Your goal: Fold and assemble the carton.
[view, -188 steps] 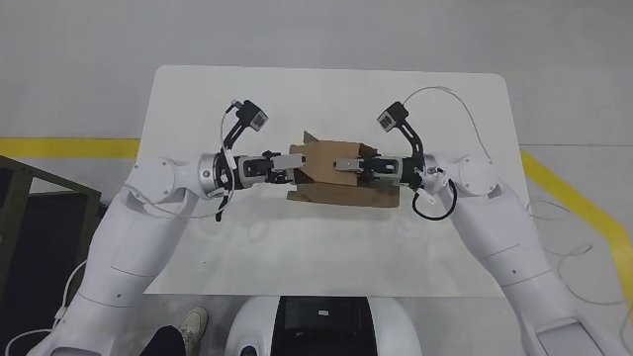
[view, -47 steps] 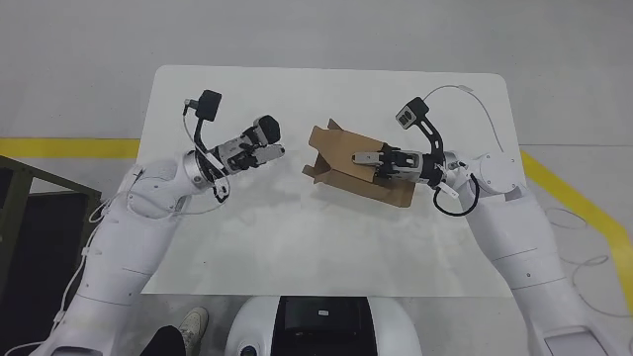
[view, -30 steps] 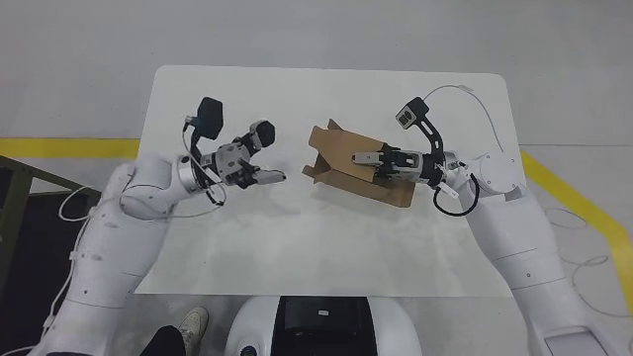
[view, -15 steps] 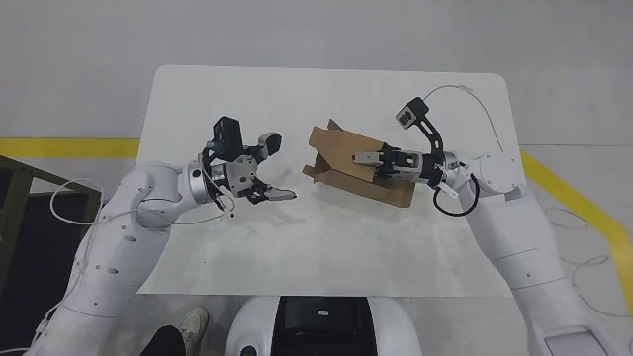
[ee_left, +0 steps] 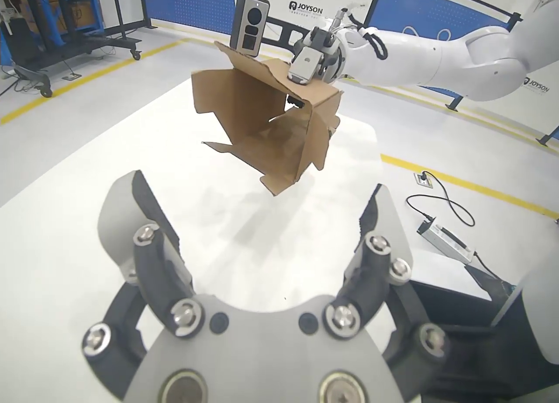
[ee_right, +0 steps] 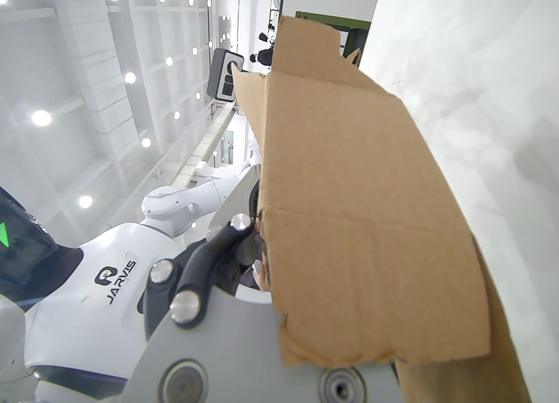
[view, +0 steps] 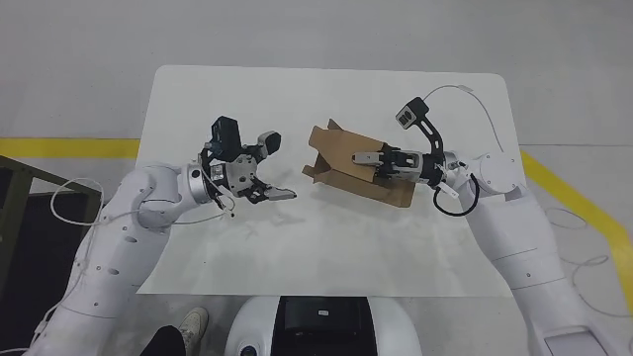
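Note:
A brown cardboard carton [view: 346, 163] is held above the middle of the white table [view: 198, 99], opened into a tube with loose flaps hanging at its open end [ee_left: 262, 134]. My right gripper [view: 368, 158] is shut on the carton's upper wall, one finger above and one inside [ee_left: 301, 73]. In the right wrist view the carton [ee_right: 358, 212] hides most of that gripper. My left gripper [view: 271, 170] stands open to the left of the carton, apart from it, its fingers [ee_left: 139, 208] spread and pointing at the open end.
The table reaches well beyond the carton on every side. A yellow floor line [view: 59, 146] runs past the table's left, and a dark green bin [view: 25, 198] stands at the lower left. A power brick with cable [ee_left: 441, 239] lies on the floor.
My left arm let go of the carton, swung away to the left, then turned its open gripper back toward the carton. The right gripper kept the carton and tilted it slightly.

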{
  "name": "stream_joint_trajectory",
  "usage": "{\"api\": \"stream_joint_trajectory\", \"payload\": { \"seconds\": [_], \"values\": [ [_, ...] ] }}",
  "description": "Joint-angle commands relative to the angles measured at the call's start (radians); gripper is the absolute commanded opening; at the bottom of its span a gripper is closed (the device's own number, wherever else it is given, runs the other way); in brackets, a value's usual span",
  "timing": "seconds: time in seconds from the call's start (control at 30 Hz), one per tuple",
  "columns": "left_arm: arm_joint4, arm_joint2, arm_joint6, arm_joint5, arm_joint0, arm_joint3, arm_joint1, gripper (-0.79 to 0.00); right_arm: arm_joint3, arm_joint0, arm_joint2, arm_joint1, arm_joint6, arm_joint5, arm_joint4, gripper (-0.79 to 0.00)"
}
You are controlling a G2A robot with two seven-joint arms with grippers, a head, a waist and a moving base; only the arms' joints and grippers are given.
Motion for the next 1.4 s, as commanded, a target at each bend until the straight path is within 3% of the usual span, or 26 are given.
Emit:
{"api": "stream_joint_trajectory", "payload": {
  "seconds": [0.0, 0.13, 0.33, 0.57, 0.87, 1.1, 1.37],
  "values": [
    [0.054, 0.015, -0.032, 0.018, -0.007, 0.01, -0.001, 0.0, 0.0, 0.0, 0.0, 0.0, 0.0, 0.0, 0.0, -0.785],
    [0.024, 0.075, 0.021, -0.013, -0.019, 0.048, -0.007, 0.0, 0.0, 0.0, 0.0, 0.0, 0.0, 0.0, 0.0, -0.785],
    [0.16, 0.139, 0.134, -0.013, -0.04, 0.053, 0.019, 0.0, 0.0, 0.0, 0.0, 0.0, 0.0, 0.0, 0.0, -0.785],
    [0.498, 0.253, 0.451, -0.013, -0.084, 0.127, 0.05, 0.0, 0.0, 0.0, 0.0, 0.0, 0.0, 0.0, 0.0, -0.785],
    [0.764, 0.353, 0.811, -0.013, -0.181, 0.221, 0.049, 0.0, 0.0, 0.0, 0.0, 0.0, 0.0, 0.0, 0.0, -0.785],
    [0.802, 0.399, 0.875, 0.001, -0.243, 0.286, 0.025, 0.0, 0.0, 0.0, 0.0, 0.0, 0.0, 0.0, 0.0, -0.785],
    [0.83, 0.441, 0.897, -0.011, -0.281, 0.273, 0.006, 0.0, -0.028, -0.015, -0.002, 0.001, -0.027, 0.004, -0.014, -0.785]
  ]
}}
